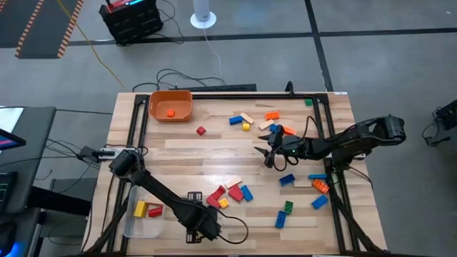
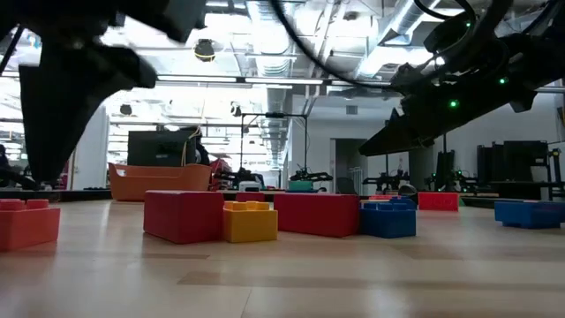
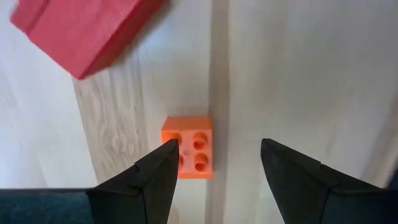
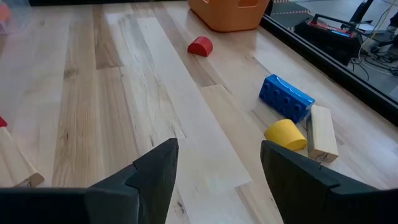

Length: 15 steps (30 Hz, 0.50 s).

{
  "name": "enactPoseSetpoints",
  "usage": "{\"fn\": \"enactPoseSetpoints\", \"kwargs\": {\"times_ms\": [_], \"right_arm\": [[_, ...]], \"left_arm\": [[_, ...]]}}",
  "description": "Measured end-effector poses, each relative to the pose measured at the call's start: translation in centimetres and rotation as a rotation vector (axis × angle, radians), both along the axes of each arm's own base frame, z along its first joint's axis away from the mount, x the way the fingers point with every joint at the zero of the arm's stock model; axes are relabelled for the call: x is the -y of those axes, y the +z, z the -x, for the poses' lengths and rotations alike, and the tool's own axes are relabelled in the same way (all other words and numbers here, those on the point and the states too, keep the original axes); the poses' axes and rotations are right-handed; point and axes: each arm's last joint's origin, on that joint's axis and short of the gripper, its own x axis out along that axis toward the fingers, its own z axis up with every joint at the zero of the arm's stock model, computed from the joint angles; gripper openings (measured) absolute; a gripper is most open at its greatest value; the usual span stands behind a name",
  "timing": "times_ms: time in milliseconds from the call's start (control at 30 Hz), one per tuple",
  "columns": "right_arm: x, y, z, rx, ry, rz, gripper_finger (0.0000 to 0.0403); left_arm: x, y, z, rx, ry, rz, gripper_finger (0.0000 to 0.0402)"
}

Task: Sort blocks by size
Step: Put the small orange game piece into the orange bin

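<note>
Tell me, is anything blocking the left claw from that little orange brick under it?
Nothing visible does. The left gripper hangs open right over the small orange block, with only bare table around it. The nearest red block lies off to one side.

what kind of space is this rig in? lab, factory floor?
Most likely a robotics lab or workshop. The wooden table stands on a bare concrete floor with taped lines. The low view shows exposed ceiling ducts and more equipment benches across an open hall.
</note>
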Motion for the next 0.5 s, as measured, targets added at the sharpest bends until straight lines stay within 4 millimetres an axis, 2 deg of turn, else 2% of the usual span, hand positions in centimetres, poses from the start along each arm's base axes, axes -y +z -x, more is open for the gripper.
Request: {"fn": "enactPoseSetpoints", "kwargs": {"times_ms": [200, 500], "right_arm": [[0.0, 0.0, 0.0, -0.002, 0.000, 0.000, 0.0260], [0.0, 0.0, 0.0, -0.002, 0.000, 0.000, 0.0260]], "left_arm": [[0.0, 0.3, 0.0, -0.003, -0.021, -0.002, 0.0222], [-0.6, -1.7, 0.5, -0.022, 0.022, -0.016, 0.0222]]}}
